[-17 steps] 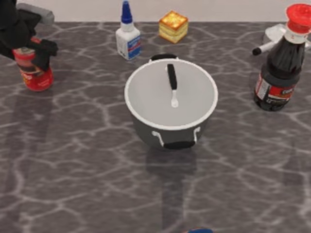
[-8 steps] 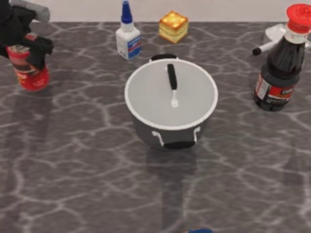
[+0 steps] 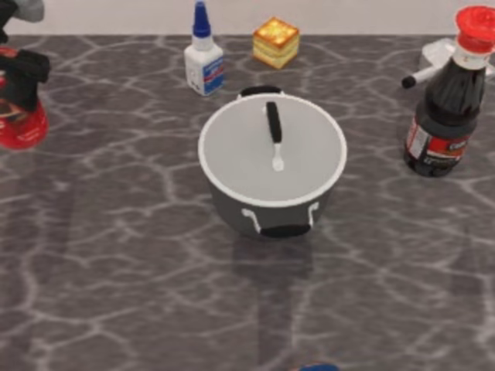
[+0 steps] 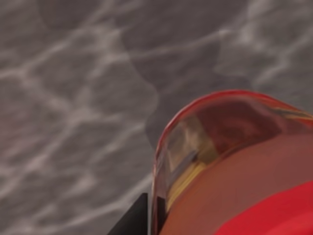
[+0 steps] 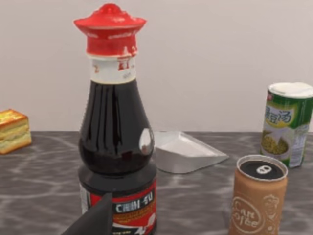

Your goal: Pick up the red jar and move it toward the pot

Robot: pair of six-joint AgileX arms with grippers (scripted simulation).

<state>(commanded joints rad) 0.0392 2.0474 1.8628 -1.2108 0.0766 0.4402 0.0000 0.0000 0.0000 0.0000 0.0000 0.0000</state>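
The red jar [image 3: 17, 127] hangs at the far left edge of the top view, with my left gripper [image 3: 19, 73] shut on its upper part. It is lifted off the table. In the left wrist view the red jar [image 4: 234, 161] fills the near corner, its yellow label showing, with one dark fingertip [image 4: 133, 220] against its side. The grey pot [image 3: 232, 205] stands at the table's middle with its lid on, well to the right of the jar. My right arm is outside the top view. One finger [image 5: 95, 220] of its open gripper shows near the dark bottle.
A tall dark bottle with a red cap [image 3: 445, 108] stands at the right. A white glue bottle [image 3: 203, 62] and a yellow cake block [image 3: 275, 42] stand behind the pot. A white scoop [image 5: 183, 152], a brown can [image 5: 257, 196] and a green can [image 5: 288, 122] lie beyond the bottle.
My left gripper has carried the red jar up and to the left, away from the pot, until it is partly past the top view's left edge. Nothing else moved.
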